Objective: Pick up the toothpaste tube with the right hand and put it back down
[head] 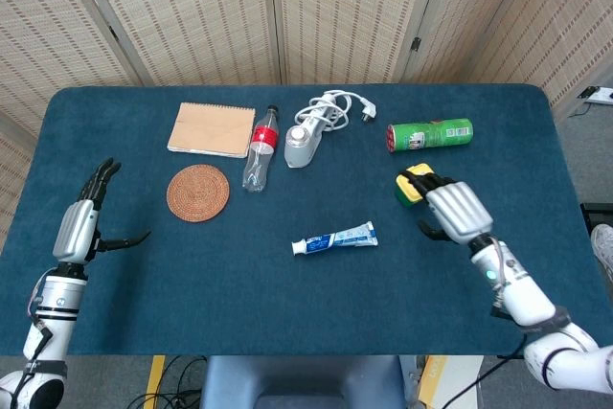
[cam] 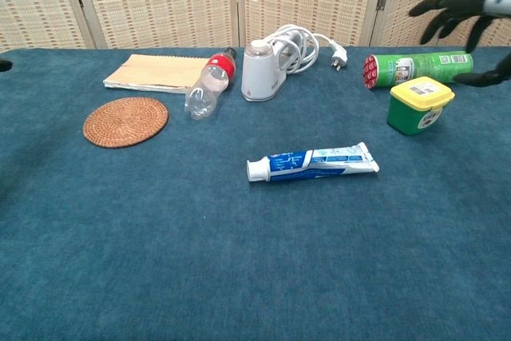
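Presently the toothpaste tube (head: 334, 238) is found lying flat on the blue table (head: 287, 313), cap end pointing away from the right hand (head: 452, 212), and nothing is in contact with it. The right hand is seen well apart from the tube, raised above the table with its fingers spread and nothing held; beneath its fingertips lies the yellow-lidded green tub (cam: 418, 105), and beyond the hand a green can (head: 430, 134) lies on its side. The left hand (head: 79, 224) is held far off on the other side of the tube, fingers extended and apart, holding nothing.

With the tube down on the cloth and the right hand clear of it, the put-down step is judged complete, and the task appears to be at its end or nearly so. No further grasp is thought to be called for; what remains, at most, is for the right arm to be parked clear of the tub and the can.
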Motion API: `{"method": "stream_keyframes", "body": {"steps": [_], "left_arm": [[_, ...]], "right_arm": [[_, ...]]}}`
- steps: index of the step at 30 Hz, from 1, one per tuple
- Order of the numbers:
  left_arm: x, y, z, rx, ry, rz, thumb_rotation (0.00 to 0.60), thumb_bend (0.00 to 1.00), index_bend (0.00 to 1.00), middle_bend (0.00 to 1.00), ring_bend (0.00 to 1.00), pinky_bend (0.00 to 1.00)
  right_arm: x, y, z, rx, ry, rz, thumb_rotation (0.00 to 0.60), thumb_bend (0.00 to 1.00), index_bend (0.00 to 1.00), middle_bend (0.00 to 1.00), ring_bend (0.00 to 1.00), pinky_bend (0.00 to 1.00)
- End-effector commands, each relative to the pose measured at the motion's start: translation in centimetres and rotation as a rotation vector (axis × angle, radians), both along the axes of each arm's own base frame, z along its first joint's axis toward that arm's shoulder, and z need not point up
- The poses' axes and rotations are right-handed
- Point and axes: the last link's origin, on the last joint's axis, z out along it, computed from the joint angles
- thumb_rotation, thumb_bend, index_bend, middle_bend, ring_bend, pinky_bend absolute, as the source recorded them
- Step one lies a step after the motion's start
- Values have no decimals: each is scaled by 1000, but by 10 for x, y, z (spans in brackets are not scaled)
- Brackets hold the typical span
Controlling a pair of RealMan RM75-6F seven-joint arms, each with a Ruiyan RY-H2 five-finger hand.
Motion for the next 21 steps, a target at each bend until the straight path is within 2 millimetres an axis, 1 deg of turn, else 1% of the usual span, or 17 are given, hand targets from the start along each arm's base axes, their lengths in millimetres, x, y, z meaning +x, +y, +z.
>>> {"method": "stream_keyframes", "body": {"steps": [1, 4, 11, 16, 21], "left_arm": [[-13, -16, 9, 34, 82, 38, 600, 77, 27, 0, 0, 104], [-20, -27, 12, 42, 151, 58, 600, 77, 32, 0, 0, 104], [-27, -50, 17, 93, 297, 84, 600, 78, 32, 0, 0, 104], [-36, -68, 20, 105, 376, 117, 600, 78, 32, 0, 0, 104], [-38, -86, 19, 97, 406, 137, 600, 77, 32, 0, 0, 104]], "right_arm": [[-35, 38, 27, -104, 1, -43, 600, 358, 47, 239, 180, 309], [-53, 56, 36, -174, -8, -66, 600, 336, 47, 225, 180, 309], [-87, 92, 46, -266, -57, -131, 600, 324, 47, 204, 180, 309], [-103, 112, 45, -291, -69, -164, 600, 324, 47, 204, 180, 309], [-112, 126, 41, -298, -95, -197, 600, 323, 47, 204, 180, 309]]}}
